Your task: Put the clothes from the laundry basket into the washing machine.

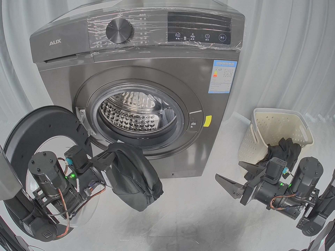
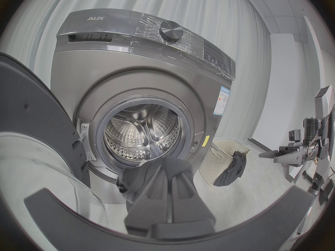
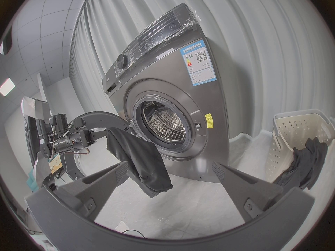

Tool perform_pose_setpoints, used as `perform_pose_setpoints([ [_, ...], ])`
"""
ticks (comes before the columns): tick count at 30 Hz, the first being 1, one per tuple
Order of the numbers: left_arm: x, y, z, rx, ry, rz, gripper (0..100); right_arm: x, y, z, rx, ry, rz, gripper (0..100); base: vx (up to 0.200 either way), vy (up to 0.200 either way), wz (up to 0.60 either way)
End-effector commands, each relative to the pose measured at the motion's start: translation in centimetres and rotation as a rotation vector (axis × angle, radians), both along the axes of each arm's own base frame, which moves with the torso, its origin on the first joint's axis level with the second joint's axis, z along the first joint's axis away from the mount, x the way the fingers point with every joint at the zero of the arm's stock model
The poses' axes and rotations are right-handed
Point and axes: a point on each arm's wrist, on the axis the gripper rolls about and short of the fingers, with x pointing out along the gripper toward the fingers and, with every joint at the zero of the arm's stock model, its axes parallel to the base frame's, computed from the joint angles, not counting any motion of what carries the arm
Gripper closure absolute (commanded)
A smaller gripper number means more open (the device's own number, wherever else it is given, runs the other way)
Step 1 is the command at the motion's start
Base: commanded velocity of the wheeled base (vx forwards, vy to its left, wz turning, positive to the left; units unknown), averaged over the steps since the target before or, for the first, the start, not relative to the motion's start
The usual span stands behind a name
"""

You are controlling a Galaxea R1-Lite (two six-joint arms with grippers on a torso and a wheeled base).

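Before the washing machine (image 1: 139,70), a limp, dark, bunched garment (image 1: 136,178)

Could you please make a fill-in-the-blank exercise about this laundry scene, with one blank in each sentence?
1. The left end effector holds a dark garment; the right end effector holds ____.
2. The washing machine door stands ____.
3. A second dark garment is draped over the rim of the laundry ____.
Missing words: nothing; open; basket.
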Motion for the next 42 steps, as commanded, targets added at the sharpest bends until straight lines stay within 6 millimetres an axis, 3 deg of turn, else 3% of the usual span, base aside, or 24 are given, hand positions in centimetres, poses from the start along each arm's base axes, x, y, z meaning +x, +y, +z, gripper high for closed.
perform_pose_setpoints([
  [1,0.0,0.0,-0.1,0.002,0.006,-0.001,100,0.0,0.0,0.0,0.001,0.001,0.003,0,0.0,0.2,0.0],
  [6,0.0,0.0,-0.2,0.003,0.005,-0.001,100,0.0,0.0,0.0,0.001,0.001,0.003,0,0.0,0.2,0.0],
  [25,0.1,-0.1,-0.7,0.015,0.025,0.001,100,0.0,0.0,-0.1,-0.002,0.004,0.001,0,0.0,0.0,0.0],
  [36,-0.6,-1.1,-0.9,0.023,0.033,-0.045,100,0.0,0.0,-0.1,-0.002,0.004,0.001,0,0.0,0.0,0.0],
  [42,-0.4,-1.3,-1.2,0.031,0.044,-0.047,100,-0.1,0.1,-0.1,0.001,0.004,0.006,0,0.2,0.0,0.0],
])
